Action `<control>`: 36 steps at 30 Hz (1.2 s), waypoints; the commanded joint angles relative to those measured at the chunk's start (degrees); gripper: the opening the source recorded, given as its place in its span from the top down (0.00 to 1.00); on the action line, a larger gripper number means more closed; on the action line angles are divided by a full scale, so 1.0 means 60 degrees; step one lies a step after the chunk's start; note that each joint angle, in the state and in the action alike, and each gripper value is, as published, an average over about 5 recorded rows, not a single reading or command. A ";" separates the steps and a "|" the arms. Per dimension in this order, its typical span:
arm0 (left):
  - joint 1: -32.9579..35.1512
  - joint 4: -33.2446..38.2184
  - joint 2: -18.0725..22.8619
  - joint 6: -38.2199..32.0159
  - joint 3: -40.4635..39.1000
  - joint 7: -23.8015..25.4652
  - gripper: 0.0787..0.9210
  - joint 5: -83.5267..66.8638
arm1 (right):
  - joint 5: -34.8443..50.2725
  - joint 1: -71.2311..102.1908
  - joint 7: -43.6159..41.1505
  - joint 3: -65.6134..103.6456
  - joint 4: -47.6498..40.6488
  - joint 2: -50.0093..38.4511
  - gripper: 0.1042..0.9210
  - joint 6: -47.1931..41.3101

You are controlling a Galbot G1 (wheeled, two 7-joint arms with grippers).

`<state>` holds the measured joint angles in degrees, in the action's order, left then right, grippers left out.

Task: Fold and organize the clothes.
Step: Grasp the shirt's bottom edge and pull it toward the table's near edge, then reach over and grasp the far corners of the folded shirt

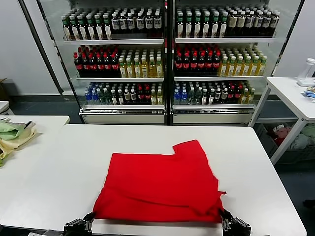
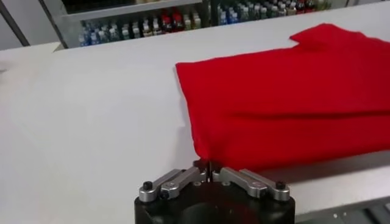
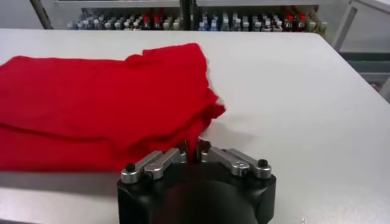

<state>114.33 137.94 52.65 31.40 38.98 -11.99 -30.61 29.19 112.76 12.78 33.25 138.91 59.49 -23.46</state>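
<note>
The red T-shirt [image 1: 160, 187] lies folded on the white table [image 1: 54, 177], plain side up, one sleeve sticking out at the far right. My left gripper [image 1: 89, 219] is opening at the shirt's near left corner at the table's front edge; in the left wrist view the gripper [image 2: 209, 167] is at the red cloth [image 2: 286, 97]. My right gripper [image 1: 222, 216] is opening at the near right corner; in the right wrist view the gripper [image 3: 194, 148] has the red cloth [image 3: 97, 103] between its jaws.
A pale green and yellow cloth pile [image 1: 12, 135] lies at the table's far left. A drinks cooler full of bottles [image 1: 167, 54] stands behind the table. A second white table [image 1: 295, 96] is at the right, with a bin of cloth [image 1: 290, 137] below it.
</note>
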 commanded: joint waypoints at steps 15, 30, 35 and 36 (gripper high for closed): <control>-0.4672 -0.1702 -0.0064 0.0010 -0.1246 0.0770 0.27 -0.0614 | 0.0553 -0.8168 0.0520 -0.2222 -0.3371 0.0352 0.14 -0.1495; -0.9737 -0.6652 0.0671 0.0318 -0.3407 0.1892 0.12 -0.0308 | -0.0017 -1.2321 0.1203 -0.3971 -0.8910 0.2790 0.12 -0.1547; -1.0655 -0.7961 0.0534 0.0317 -0.3766 0.2241 0.12 -0.0316 | -0.0019 -1.2595 0.1090 -0.3961 -0.9720 0.2998 0.12 -0.1596; -1.0749 -0.8122 0.0518 0.0316 -0.3803 0.2360 0.12 -0.0292 | -0.0031 -1.2623 0.1055 -0.3945 -0.9830 0.3026 0.12 -0.1593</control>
<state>62.31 102.26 55.30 33.03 20.50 -0.73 -32.20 30.03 48.05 18.44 13.17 95.02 72.92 -32.13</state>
